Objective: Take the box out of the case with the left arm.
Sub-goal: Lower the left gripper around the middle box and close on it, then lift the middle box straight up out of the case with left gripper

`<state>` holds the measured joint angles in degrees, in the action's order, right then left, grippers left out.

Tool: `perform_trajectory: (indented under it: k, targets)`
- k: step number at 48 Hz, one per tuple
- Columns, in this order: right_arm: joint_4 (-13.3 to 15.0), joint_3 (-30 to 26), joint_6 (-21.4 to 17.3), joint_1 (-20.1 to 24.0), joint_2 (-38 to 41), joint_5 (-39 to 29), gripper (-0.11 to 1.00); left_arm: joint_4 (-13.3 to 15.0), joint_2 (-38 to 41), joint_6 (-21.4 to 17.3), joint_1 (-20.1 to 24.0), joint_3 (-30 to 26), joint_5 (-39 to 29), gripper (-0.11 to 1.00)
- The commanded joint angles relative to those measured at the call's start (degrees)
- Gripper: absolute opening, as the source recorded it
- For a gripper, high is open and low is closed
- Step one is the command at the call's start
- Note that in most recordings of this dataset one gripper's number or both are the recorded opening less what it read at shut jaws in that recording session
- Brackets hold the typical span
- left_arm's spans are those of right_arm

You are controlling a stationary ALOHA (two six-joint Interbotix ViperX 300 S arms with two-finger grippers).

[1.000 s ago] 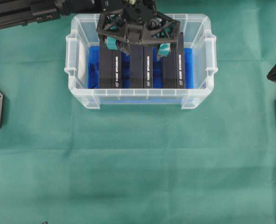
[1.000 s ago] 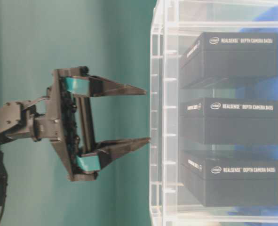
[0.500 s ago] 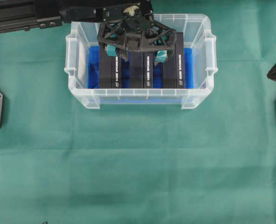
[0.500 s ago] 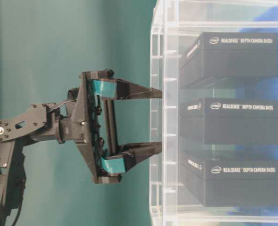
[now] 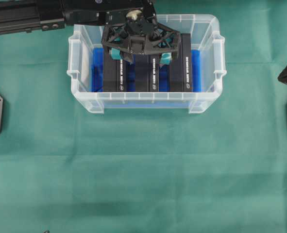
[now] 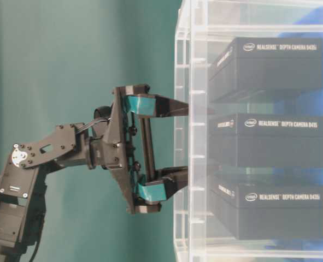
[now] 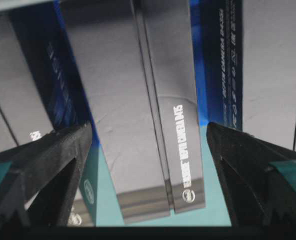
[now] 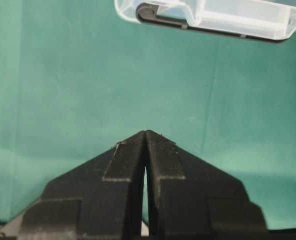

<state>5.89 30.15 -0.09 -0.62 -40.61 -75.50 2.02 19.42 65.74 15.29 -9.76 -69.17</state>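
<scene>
Inside the case, the left hand hung spread astride the middle box; clenching should come next.

A green cloth is covering the worktop, lying smooth with faint creases. The clear case is sitting directly on it near the far edge, its blue-lined bottom resting flat, with bare cloth spreading around it.
</scene>
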Motion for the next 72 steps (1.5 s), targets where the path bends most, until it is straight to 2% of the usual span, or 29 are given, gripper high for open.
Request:
perform_trajectory:
  k: [1, 13, 23, 38, 43, 49, 51, 72]
  targets:
    - [0.1, -1.1, -0.1, 0.0, 0.0, 0.2, 0.0, -0.2, -1.1, 0.0, 0.2, -0.2, 1.0, 0.94]
    - [0.1, -1.1, -0.1, 0.0, 0.0, 0.2, 0.0, -0.1, -0.4, 0.0, 0.2, 0.9, 1.7, 0.94]
    - [0.1, -1.1, 0.0, 0.0, -0.1, 0.3, 0.0, -0.1, 0.7, 0.0, 0.3, 2.0, 4.9, 0.94]
    - [0.2, -1.1, 0.2, 0.0, -0.1, 0.2, 0.0, -0.2, 1.0, 0.1, 0.4, 3.2, 4.7, 0.94]
    - [0.6, -1.1, 0.2, 0.0, -0.2, 0.2, 0.0, -0.4, 1.1, 0.2, 0.4, 2.8, 5.5, 0.87]
    - [1.2, -1.1, 0.2, 0.0, -0.2, 0.2, 0.0, -0.4, 1.1, 0.5, 0.4, 2.5, 5.5, 0.59]
    - [1.3, -1.1, 0.2, 0.0, -0.1, 0.2, 0.0, -0.4, 1.1, 0.4, 0.4, 2.5, 5.5, 0.55]
    - [2.3, -1.1, 0.2, 0.0, -0.2, 0.2, 0.0, -0.4, -0.7, 0.6, 0.3, 0.3, 3.4, 0.55]
